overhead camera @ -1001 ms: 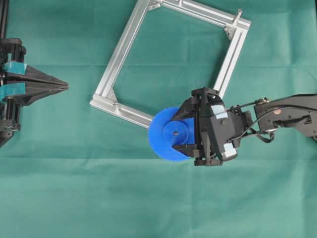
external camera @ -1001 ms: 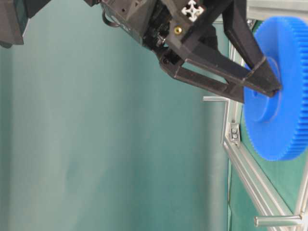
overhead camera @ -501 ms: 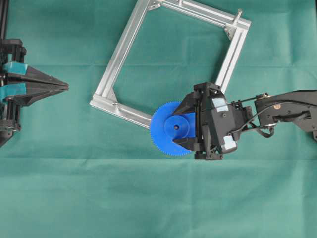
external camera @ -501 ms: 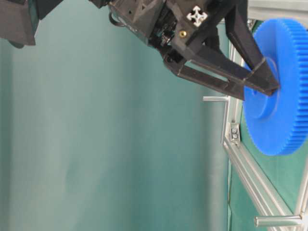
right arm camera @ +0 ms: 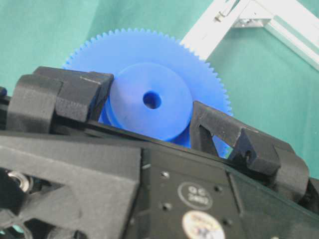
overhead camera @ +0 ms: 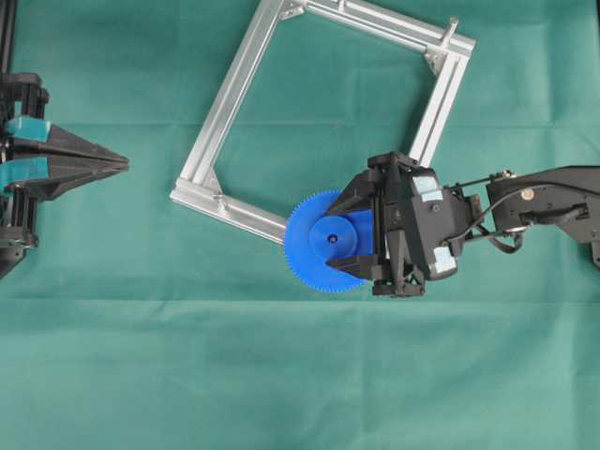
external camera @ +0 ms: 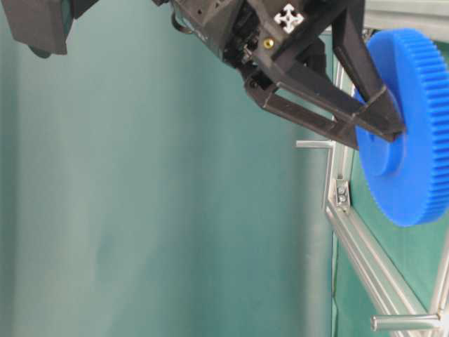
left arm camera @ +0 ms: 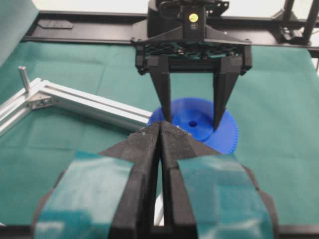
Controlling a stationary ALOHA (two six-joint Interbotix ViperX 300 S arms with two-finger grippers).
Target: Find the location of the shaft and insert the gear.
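The gear [overhead camera: 305, 246], a flat bright-blue toothed wheel with a raised hub, is held by my right gripper [overhead camera: 334, 240]. The black fingers [right arm camera: 82, 94] clamp the hub from both sides, and the small centre hole shows between them. In the overhead view the gear's edge overlaps the lower corner of the aluminium frame [overhead camera: 225, 103]. My left gripper [overhead camera: 125, 164] rests shut and empty at the far left. One silver pin [overhead camera: 451, 28] stands at the frame's top right corner, and another pin [external camera: 312, 144] shows in the table-level view. I cannot tell which pin, if either, is the shaft.
The square aluminium frame lies on the green cloth [overhead camera: 281, 375], tilted like a diamond. A further silver pin [external camera: 403, 321] juts from the frame low in the table-level view. The right arm [overhead camera: 544, 202] reaches in from the right edge.
The right gripper has carried the gear a little further up toward the frame's lower corner, and its wrist has turned slightly. The left gripper has not moved.
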